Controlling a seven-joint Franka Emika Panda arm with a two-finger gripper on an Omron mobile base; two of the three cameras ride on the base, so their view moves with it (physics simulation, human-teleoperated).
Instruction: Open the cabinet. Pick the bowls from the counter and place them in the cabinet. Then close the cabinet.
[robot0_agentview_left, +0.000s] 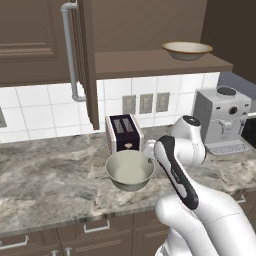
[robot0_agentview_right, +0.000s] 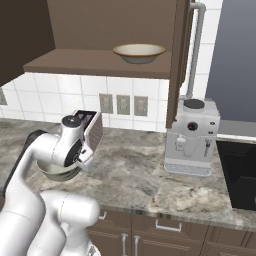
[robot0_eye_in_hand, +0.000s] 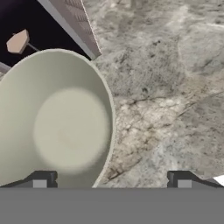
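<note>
The plain greyish-cream bowl sits on the counter in front of the toaster. My gripper hovers just over its right rim, open. One fingertip is over the bowl's inside and the other over bare stone. The cabinet has its right door swung open, edge-on, with the long silver handle showing. Inside, the shallow cream bowl with the orange-yellow rim rests on the shelf.
A dark toaster stands right behind the bowl. A silver coffee machine is to the right on the counter. Wall sockets sit on the tiled wall. Low drawers run under the counter edge.
</note>
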